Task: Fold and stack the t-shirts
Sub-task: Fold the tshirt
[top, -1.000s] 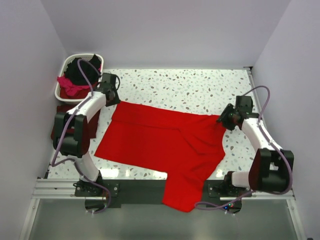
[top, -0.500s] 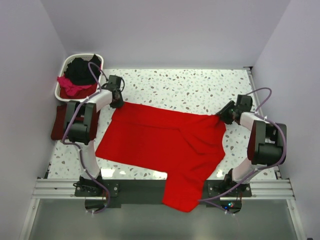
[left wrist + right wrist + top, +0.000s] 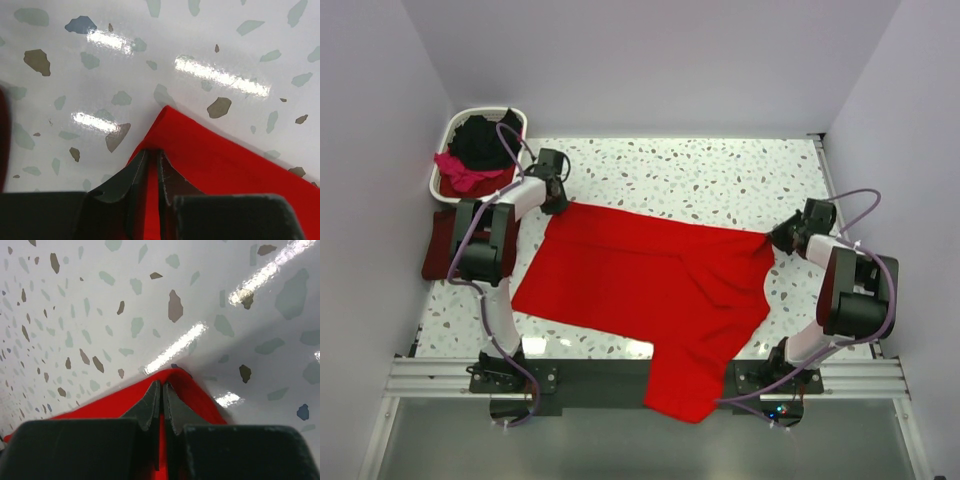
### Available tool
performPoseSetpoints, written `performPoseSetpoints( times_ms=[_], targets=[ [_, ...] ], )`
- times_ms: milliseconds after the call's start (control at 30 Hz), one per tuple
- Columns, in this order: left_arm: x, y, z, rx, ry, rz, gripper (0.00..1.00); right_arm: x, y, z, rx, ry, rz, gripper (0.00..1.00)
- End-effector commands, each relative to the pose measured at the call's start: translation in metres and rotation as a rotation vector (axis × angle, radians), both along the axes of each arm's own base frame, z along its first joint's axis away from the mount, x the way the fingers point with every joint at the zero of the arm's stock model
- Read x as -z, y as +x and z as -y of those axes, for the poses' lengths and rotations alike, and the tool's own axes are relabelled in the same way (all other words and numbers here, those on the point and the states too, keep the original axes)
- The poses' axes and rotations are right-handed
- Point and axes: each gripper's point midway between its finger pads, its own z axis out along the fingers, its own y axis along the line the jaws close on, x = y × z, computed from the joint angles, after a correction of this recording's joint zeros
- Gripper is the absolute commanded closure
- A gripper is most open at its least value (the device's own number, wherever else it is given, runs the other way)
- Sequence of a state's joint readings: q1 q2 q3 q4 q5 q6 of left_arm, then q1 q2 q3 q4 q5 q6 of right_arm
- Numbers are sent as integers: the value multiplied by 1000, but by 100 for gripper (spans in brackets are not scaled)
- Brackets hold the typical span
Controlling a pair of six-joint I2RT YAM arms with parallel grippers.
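Left hand (image 3: 152, 152) is clenched on the far-left corner of the red t-shirt (image 3: 640, 290). A thin strip of red cloth shows between its two dark fingers (image 3: 122, 182). Right hand (image 3: 161, 386) is clenched on the far-right corner of the same shirt, with its fingertips pressed together over the cloth edge. Both corners lie low against the table (image 3: 700, 175), a white surface with grey and brown flecks.

From those two corners the red t-shirt spreads flat across the middle of the table. Its near portion hangs over the front edge, between the two arm bases.

At the far-left corner stands a white laundry basket (image 3: 515, 113). It holds a black t-shirt (image 3: 480, 142) and a pink t-shirt (image 3: 460, 172). A maroon t-shirt (image 3: 436, 255) lies on the table just in front of the basket, beside the left arm and apart from the red one.
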State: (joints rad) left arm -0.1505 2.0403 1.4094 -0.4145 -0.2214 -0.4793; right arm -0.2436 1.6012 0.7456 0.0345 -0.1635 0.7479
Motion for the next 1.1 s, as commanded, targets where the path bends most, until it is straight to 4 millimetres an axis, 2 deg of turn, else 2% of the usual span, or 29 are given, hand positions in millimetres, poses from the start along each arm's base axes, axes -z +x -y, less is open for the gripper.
performPoseSetpoints(
  times_ms=[0, 100, 200, 300, 333, 367, 400, 433, 467, 500, 533, 567, 633, 667, 733, 800, 833, 867, 933, 967, 1000, 1033, 1067],
  targets=[
    [28, -17, -10, -47, 9, -99, 84, -23, 22, 19, 37, -77, 80, 100],
    [28, -12, -9, -54, -8, -94, 82, -25, 33, 20, 22, -77, 89, 100],
    [26, -1, -9, -64, -19, -84, 81, -17, 41, 21, 9, -72, 71, 100],
    [27, 15, -6, -68, -41, -75, 81, -20, 63, 24, -6, -73, 93, 100],
    [19, 28, -6, -74, -50, -49, 81, -14, 68, 25, -15, -69, 84, 100],
    [20, 32, -4, -72, -59, -48, 81, -15, 74, 25, -21, -68, 86, 100],
    [27, 35, -4, -75, -63, -59, 81, -22, 85, 27, -29, -74, 108, 100],
    [19, 47, -3, -82, -76, -33, 80, -23, 90, 29, -34, -78, 110, 100],
    [25, 50, -2, -81, -88, -41, 80, -16, 94, 29, -40, -77, 94, 100],
    [24, 54, 0, -84, -98, -35, 79, -27, 108, 32, -54, -88, 126, 100],
    [18, 63, 0, -90, -110, -10, 79, -25, 111, 32, -64, -88, 116, 100],
    [19, 67, 3, -87, -123, -6, 77, -19, 116, 33, -69, -88, 103, 100],
    [11, 77, 6, -79, -145, 33, 70, -30, 132, 38, -91, -111, 124, 100],
    [10, 78, 7, -76, -147, 34, 70, -26, 128, 38, -90, -106, 99, 100],
    [0, 83, 4, -74, -136, 65, 61, -29, 128, 38, -104, -119, 88, 94],
    [-23, 85, 2, -69, -127, 111, 55, -42, 125, 42, -115, -157, 91, 82],
    [-27, 82, 0, -64, -112, 118, 53, -44, 118, 42, -114, -170, 68, 77],
    [-54, 86, -1, -60, -116, 183, 45, -48, 114, 44, -120, -188, 62, 67],
    [-71, 79, -3, -55, -105, 215, 38, -60, 96, 49, -97, -227, 29, 59],
    [-99, 79, -3, -51, -110, 271, 32, -62, 89, 50, -88, -239, 19, 54],
    [-111, 76, -3, -46, -108, 292, 29, -59, 74, 50, -87, -246, -20, 51],
    [-115, 69, -2, -39, -99, 295, 27, -73, 66, 52, -68, -267, -12, 49],
    [-139, 63, -1, -31, -97, 334, 24, -78, 58, 56, -48, -290, -23, 44]
  ],
)
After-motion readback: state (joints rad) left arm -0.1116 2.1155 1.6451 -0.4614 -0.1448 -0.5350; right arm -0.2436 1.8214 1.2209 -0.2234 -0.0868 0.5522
